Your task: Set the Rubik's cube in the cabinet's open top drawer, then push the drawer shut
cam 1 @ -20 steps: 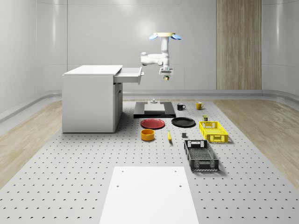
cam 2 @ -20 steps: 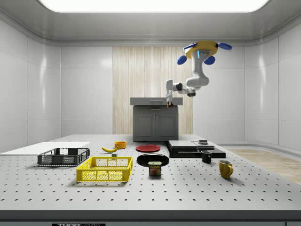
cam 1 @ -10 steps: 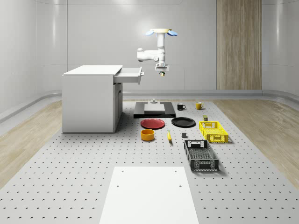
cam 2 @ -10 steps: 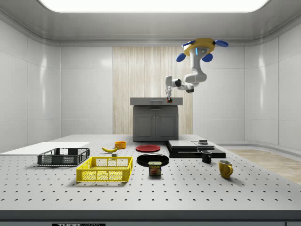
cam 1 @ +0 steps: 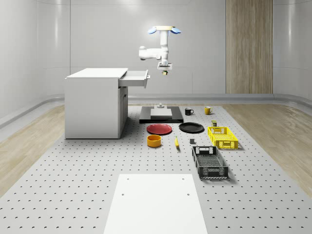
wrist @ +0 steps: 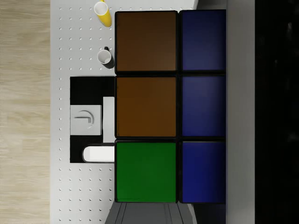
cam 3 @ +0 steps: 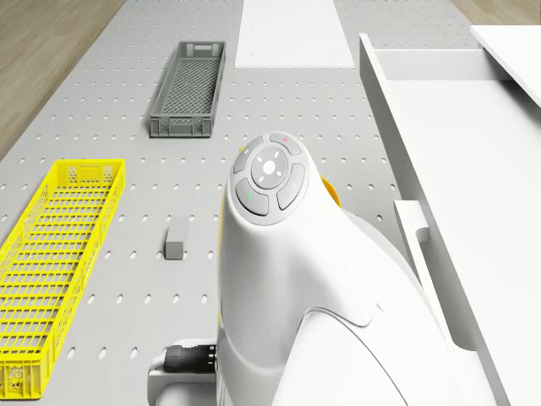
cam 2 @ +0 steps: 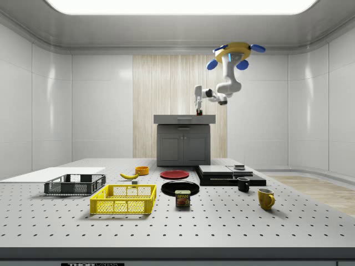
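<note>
The Rubik's cube [wrist: 161,107] shows brown, green and blue tiles close to the wrist camera. My gripper [cam 1: 164,69] is shut on it and points straight down. In the whole-scene view the small cube [cam 1: 165,73] hangs just to the right of the front of the open top drawer [cam 1: 136,77], slightly above its rim. The white cabinet [cam 1: 93,102] stands on the perforated table [cam 1: 73,185]. The drone [cam 1: 164,30] hovers above the gripper, its arm bent toward the cabinet. In the side view the gripper [cam 2: 199,110] hangs over the cabinet's [cam 2: 183,145] top edge.
Below the gripper lie a black platform [cam 1: 161,117], a red plate [cam 1: 159,129], a black plate [cam 1: 191,127], an orange bowl [cam 1: 154,141] and a banana [cam 1: 176,142]. A yellow crate [cam 1: 223,137], a grey crate [cam 1: 209,162] and two mugs [cam 1: 189,111] stand to the right.
The drone, arm and gripper with the cube have moved to the whole-scene view's left and a little upward, closer to the open drawer's front.
</note>
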Motion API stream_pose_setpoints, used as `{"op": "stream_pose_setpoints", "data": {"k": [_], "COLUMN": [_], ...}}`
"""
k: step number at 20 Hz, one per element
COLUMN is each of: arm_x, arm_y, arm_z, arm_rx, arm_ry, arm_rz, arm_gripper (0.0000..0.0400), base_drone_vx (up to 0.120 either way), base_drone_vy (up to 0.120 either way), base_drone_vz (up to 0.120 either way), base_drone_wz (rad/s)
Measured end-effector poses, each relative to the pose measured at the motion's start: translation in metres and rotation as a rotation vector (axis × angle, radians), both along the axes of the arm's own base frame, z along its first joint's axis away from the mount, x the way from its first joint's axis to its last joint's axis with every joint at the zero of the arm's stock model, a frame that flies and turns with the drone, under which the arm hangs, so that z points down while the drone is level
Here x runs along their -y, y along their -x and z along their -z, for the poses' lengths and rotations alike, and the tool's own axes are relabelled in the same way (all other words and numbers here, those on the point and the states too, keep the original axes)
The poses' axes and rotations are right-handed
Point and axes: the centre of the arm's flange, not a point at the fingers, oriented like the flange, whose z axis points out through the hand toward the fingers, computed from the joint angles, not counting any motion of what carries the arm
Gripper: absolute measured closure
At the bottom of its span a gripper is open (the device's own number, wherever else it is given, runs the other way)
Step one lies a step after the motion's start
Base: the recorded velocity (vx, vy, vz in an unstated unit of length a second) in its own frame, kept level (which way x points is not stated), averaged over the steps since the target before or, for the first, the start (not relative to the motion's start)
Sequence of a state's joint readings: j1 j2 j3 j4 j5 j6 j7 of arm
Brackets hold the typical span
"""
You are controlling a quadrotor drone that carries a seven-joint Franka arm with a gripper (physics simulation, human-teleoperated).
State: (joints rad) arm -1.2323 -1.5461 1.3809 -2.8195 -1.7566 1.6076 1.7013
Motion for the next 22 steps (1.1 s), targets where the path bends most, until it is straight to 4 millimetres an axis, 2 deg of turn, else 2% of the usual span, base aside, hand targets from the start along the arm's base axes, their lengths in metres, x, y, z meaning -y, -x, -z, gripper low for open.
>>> {"op": "stream_pose_setpoints", "data": {"k": [14, 20, 22], "arm_x": [0.0000, 0.0000, 0.0000], "arm_y": [0.0000, 0.0000, 0.0000], "arm_z": [0.0000, 0.0000, 0.0000], "arm_rx": [0.000, 0.000, 0.000], "arm_ry": [0.000, 0.000, 0.000], "arm_rz": [0.000, 0.000, 0.000], "arm_gripper": [0.0075, 0.0075, 0.0075], "base_drone_vx": [0.000, 0.000, 0.100], "base_drone_vy": [-0.120, -0.120, -0.120], "base_drone_vz": [0.120, 0.000, 0.000], "base_drone_wz": [0.000, 0.000, 0.000]}}
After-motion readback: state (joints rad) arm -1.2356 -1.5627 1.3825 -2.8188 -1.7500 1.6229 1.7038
